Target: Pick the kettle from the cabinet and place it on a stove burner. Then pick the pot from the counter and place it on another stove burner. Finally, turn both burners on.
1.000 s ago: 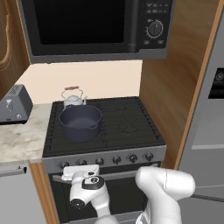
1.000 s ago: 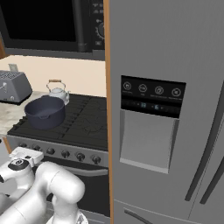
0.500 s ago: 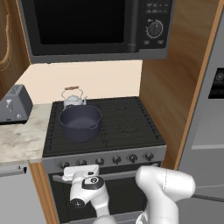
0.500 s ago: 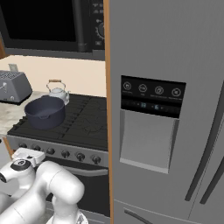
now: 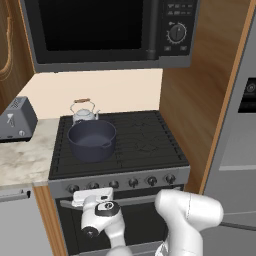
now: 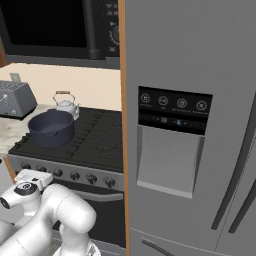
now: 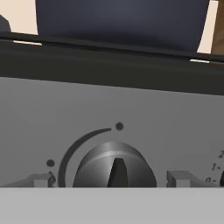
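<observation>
pot [image 5: 92, 141] and kettle [image 5: 83, 113] sit on burners; end effector [image 7: 113, 180] open, fingers straddling a knob [image 7: 113, 167] for turning.

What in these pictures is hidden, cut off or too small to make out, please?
- Kettle: lower body hidden behind the pot in the left base view.
- Knob: lower part hidden behind the gripper body at the bottom of the hand view.
- Knob numbers: cut off at the hand view's right edge.
- Flames: none discernible at the burners.
</observation>
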Tool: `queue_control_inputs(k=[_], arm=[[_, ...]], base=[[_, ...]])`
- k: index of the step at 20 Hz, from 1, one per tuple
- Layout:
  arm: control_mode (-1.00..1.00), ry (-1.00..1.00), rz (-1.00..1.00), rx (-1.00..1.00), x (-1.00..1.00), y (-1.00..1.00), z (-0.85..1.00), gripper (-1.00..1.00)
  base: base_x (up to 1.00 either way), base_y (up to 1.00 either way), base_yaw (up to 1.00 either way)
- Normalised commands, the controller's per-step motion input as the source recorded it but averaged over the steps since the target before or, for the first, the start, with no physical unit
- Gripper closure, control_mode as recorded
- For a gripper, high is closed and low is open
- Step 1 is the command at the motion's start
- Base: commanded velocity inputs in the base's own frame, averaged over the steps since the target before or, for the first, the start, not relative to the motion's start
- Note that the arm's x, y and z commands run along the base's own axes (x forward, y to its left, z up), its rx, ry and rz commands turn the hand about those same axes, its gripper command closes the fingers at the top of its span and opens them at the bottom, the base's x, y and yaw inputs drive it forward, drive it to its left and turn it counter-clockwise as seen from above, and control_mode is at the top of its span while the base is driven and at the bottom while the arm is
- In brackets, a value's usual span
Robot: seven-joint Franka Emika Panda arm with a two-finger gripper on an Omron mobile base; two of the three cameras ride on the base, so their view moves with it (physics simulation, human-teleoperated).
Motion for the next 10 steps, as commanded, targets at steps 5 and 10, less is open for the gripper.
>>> queue_control_inputs(k=[5, 10], arm=[[-1.0, -0.06, 0.0, -0.02, 0.04, 0.03, 0.0, 1.0], [-1.0, -0.05, 0.0, -0.02, 0.03, 0.08, 0.0, 1.0]], base=[[0.0, 0.0, 0.0], [0.0, 0.0, 0.0]])
